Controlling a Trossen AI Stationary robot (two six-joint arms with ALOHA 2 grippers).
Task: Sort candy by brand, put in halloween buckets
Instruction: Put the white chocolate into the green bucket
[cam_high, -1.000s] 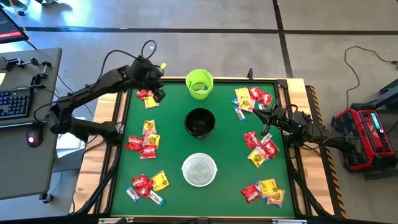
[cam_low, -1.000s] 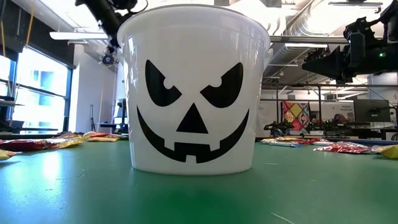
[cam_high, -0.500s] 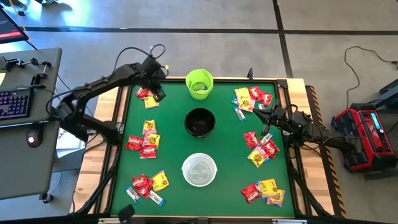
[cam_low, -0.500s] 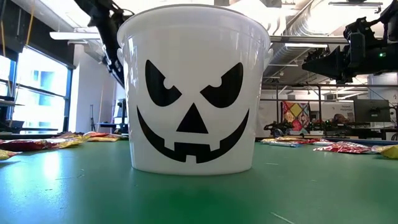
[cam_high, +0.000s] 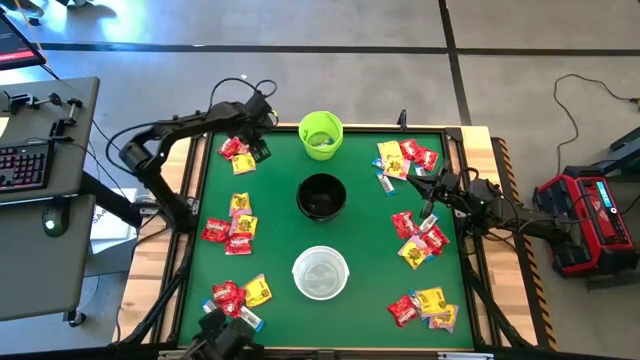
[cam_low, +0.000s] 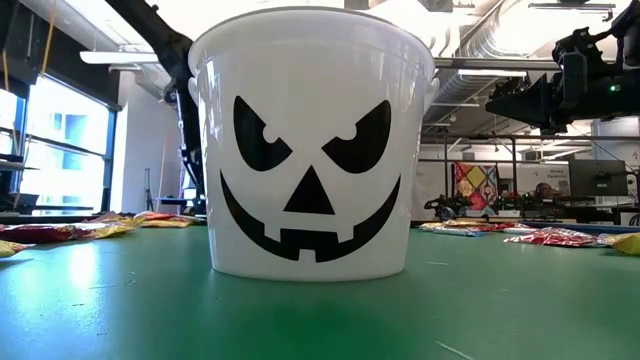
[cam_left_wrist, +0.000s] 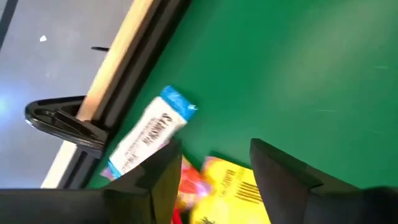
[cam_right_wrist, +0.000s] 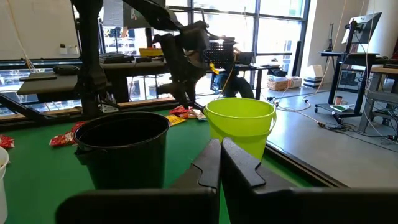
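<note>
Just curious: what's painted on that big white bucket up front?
A black jack-o'-lantern face on the white bucket: angry eyes, triangle nose, jagged grin. Low view shows it best.

A robotics lab: exposed ceiling ducts (cam_low: 500, 40), desk with keyboard (cam_high: 22, 165), big windows (cam_right_wrist: 273, 31), concrete floor (cam_high: 330, 25).

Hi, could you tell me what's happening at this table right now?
A two-armed robot is sorting candy into three buckets lined up down the middle: green, black and white. The left gripper is open, low over the candy pile at the far left corner, holding nothing. The right gripper is shut and waits by the right-side piles. Candy lies in heaps along both sides.
</note>
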